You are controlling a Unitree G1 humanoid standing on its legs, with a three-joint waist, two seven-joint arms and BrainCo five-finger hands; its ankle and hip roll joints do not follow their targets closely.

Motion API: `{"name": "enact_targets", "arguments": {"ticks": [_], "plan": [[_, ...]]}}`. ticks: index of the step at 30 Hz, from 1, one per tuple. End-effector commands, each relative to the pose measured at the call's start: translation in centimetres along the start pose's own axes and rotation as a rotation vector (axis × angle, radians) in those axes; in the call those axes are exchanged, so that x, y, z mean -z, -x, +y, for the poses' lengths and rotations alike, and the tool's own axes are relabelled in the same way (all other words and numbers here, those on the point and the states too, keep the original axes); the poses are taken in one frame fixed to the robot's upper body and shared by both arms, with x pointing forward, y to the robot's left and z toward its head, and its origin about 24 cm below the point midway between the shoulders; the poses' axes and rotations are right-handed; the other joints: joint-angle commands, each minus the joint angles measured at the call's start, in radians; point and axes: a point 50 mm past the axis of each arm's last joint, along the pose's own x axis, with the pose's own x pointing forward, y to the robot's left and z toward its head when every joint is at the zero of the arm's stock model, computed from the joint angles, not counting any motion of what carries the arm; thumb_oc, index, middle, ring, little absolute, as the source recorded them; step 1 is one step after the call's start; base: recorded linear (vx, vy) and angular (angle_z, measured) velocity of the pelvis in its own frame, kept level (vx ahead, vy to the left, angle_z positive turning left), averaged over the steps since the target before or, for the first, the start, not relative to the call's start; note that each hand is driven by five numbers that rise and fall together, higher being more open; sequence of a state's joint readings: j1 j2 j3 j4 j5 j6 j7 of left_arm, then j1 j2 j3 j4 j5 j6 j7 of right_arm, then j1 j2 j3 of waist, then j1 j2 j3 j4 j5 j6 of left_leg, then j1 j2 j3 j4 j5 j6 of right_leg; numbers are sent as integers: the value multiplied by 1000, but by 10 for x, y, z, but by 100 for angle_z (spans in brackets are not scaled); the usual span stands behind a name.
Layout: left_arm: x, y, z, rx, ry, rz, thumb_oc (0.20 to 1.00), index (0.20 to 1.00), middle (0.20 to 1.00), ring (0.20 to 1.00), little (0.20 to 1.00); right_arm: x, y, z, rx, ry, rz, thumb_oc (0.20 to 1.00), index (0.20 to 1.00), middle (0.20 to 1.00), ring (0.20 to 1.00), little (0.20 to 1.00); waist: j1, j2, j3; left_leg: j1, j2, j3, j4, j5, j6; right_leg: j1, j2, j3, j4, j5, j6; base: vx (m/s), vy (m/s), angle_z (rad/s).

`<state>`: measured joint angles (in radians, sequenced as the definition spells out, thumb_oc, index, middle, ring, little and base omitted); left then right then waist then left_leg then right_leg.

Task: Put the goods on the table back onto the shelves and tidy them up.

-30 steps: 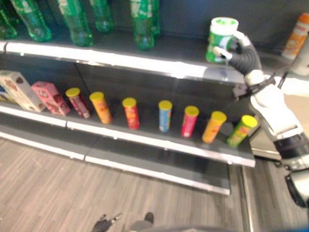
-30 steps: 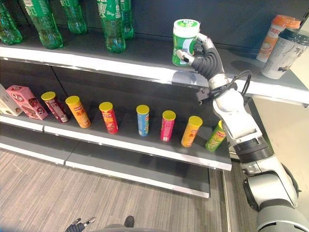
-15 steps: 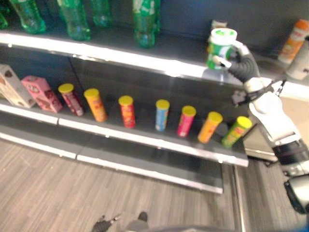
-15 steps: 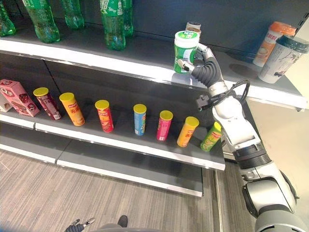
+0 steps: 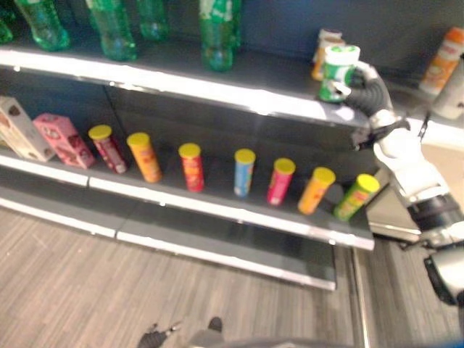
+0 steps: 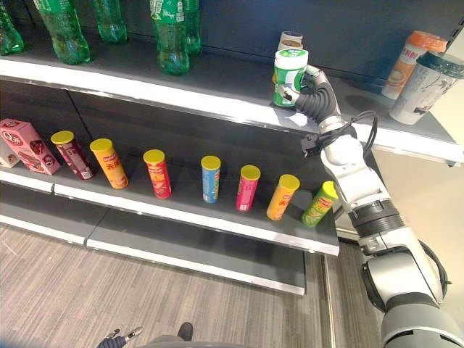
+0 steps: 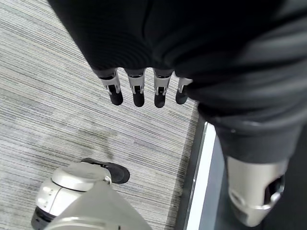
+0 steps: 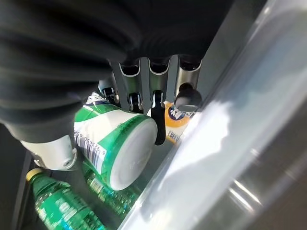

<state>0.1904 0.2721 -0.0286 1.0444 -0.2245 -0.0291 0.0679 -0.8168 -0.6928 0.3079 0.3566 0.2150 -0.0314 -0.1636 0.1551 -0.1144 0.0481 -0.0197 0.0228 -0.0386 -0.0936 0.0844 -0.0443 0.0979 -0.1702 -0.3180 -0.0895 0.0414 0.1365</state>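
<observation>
A green-and-white cup (image 6: 290,69) stands upright near the front edge of the top shelf (image 6: 217,94). My right hand (image 6: 313,90) is shut on it from the right side. In the right wrist view the fingers (image 8: 156,103) curl around the green cup (image 8: 115,143), with the thumb on its other side. Its base is at shelf level; I cannot tell whether it rests there. An orange-and-white cup (image 6: 290,38) stands just behind it. My left hand (image 7: 139,91) hangs low over the floor, fingers straight and holding nothing.
Green bottles (image 6: 170,36) stand on the top shelf to the left. An orange cup (image 6: 402,61) and a grey cup (image 6: 424,80) stand at its right end. The lower shelf carries a row of snack tubes (image 6: 210,177) and a pink box (image 6: 29,145).
My right hand has carried the green cup right, back and down, from above the shelf edge to shelf level in front of the orange-and-white cup. The camera shifted slightly.
</observation>
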Motion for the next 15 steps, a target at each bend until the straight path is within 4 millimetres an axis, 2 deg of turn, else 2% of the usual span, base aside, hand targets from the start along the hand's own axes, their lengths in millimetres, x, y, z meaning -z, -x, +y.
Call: {"name": "enact_targets", "arguments": {"ticks": [1, 10, 15], "plan": [[-11, -4, 12, -36, 3, -24, 1000, 1000, 1000, 1000, 1000, -38, -21, -18, 58, 64, -129, 200, 200, 200, 200, 200, 51, -4, 12, 54, 24, 69, 6, -107, -38, -26, -61, -30, 33, 10, 45, 8, 4, 3], [-12, -3, 16, -55, 26, -27, 1000, 1000, 1000, 1000, 1000, -33, -17, -16, 55, 72, -123, 200, 200, 200, 200, 200, 56, -14, 20, 51, 21, 69, 6, -108, -38, -30, -65, -37, 33, 11, 46, 10, 4, 3], [-5, -3, 16, -51, 16, -3, 1000, 1000, 1000, 1000, 1000, -34, -14, -17, 62, 74, -134, 200, 200, 200, 200, 200, 59, -22, 23, 44, 20, 69, 6, -106, -38, -39, -66, -36, 34, 15, 47, 0, 0, 0]]}}
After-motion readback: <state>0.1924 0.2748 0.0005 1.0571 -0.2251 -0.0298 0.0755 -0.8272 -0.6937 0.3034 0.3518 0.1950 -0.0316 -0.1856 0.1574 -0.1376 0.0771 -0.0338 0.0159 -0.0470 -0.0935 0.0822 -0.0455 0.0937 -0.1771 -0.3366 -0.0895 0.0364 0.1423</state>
